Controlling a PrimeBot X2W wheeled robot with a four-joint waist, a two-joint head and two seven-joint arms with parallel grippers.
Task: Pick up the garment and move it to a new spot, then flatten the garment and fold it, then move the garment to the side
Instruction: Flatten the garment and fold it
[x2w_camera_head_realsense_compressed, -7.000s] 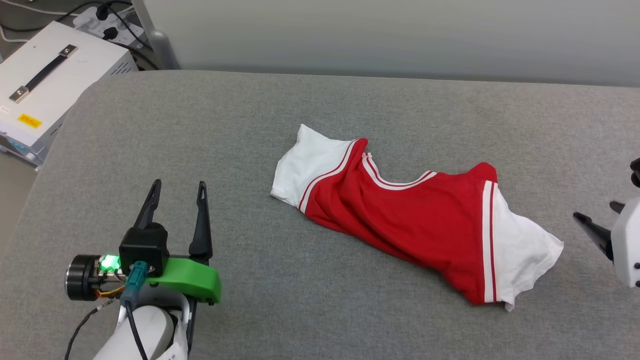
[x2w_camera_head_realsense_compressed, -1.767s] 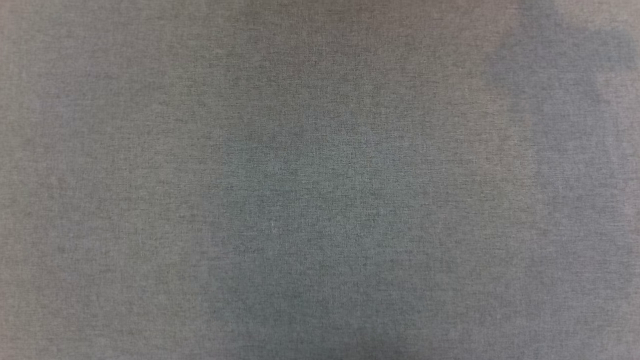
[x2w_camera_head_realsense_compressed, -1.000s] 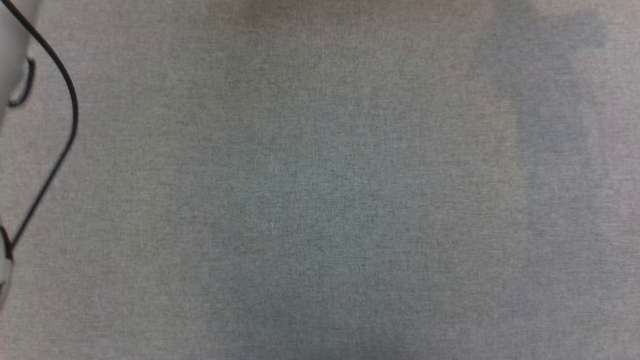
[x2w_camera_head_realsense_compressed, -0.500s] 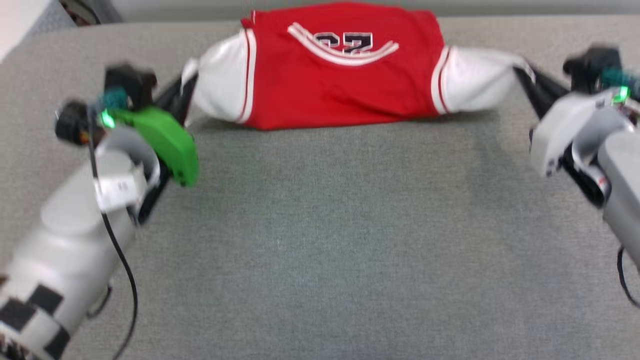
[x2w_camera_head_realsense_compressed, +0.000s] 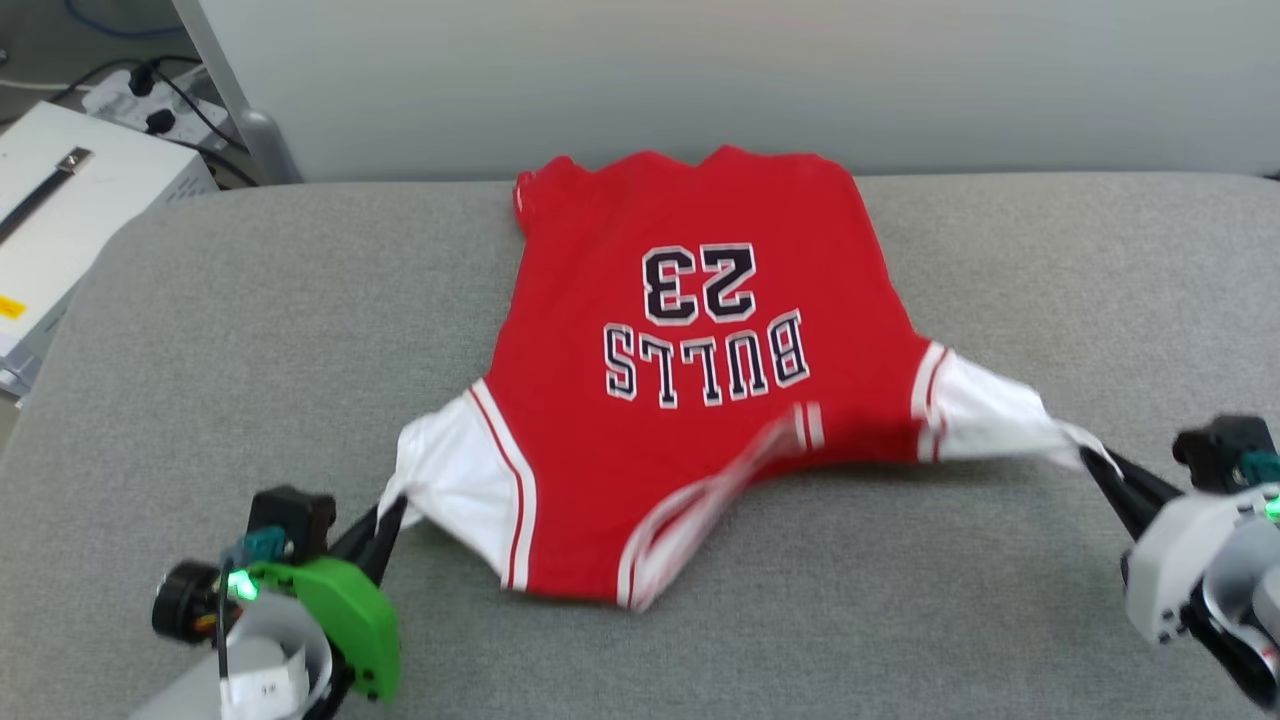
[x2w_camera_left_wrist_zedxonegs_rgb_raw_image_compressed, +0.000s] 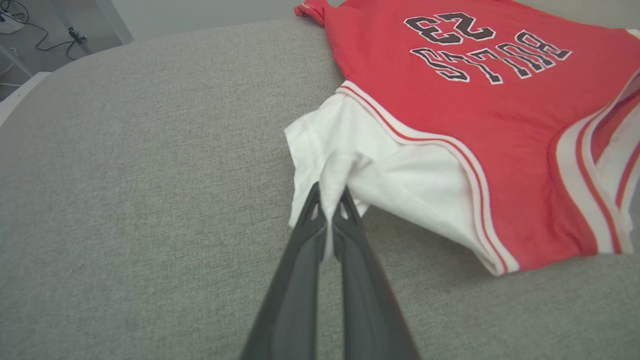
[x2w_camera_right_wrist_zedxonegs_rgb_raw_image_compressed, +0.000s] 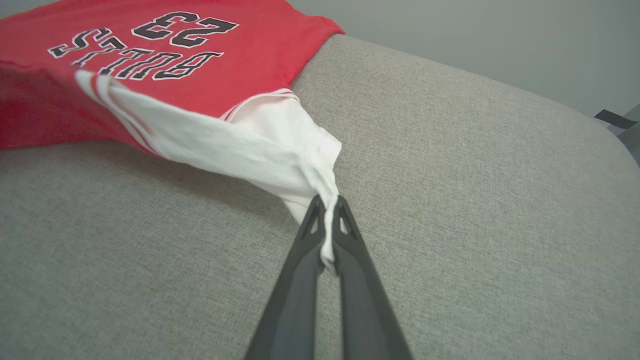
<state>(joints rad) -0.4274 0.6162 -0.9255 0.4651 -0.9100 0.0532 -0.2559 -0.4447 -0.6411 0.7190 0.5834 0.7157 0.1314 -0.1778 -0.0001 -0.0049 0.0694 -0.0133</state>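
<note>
The garment is a red T-shirt with white sleeves and black "BULLS 23" lettering, spread across the grey table with its hem toward the far edge and its collar side toward me. My left gripper is shut on the white left sleeve, the cloth pinched between its tips. My right gripper is shut on the white right sleeve, cloth caught at its tips. Both sleeves are pulled outward and lifted slightly. The collar edge is blurred and sags near the front.
The grey padded table runs to a pale wall at the back. A white equipment box with cables and a power strip stands off the table's far left corner. Bare fabric lies in front of the shirt.
The head camera has tilted up from bare table. Since half a second ago the shirt went from stretched wide by its sleeves near the far edge to laid out lengthwise, with both grippers drawn nearer me.
</note>
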